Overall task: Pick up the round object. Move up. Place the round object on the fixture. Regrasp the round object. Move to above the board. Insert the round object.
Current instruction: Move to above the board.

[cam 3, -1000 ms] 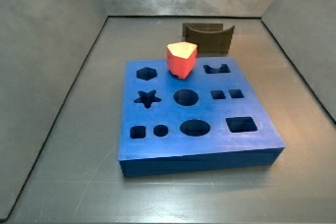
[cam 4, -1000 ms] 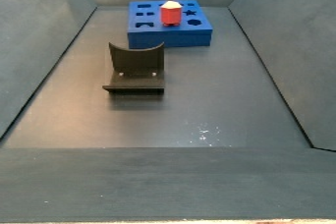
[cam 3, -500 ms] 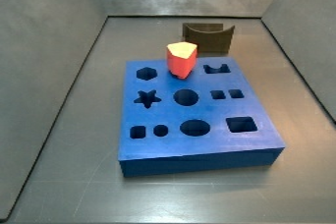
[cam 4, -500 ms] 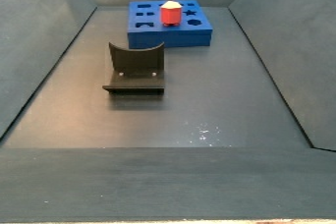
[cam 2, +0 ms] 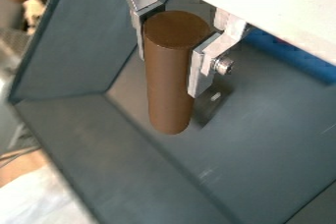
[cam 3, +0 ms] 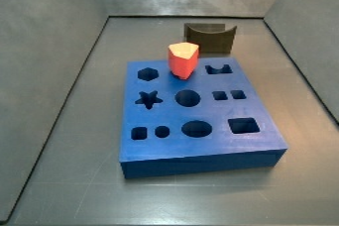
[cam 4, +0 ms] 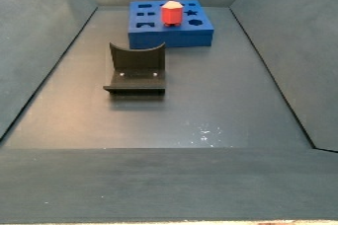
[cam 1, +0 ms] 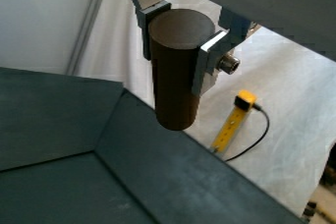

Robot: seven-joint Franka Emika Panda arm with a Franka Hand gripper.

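In both wrist views my gripper is shut on the round object, a brown cylindrical peg held between the silver fingers, its length hanging past them. The gripper and peg do not show in either side view. The fixture, a dark block with a curved notch, stands on the floor apart from the board. The blue board with shaped holes lies flat in both side views.
A red-and-white faceted block stands upright on the board. Grey walls ring the bin floor. In a wrist view a yellow tool with a cable lies outside the bin on a white surface.
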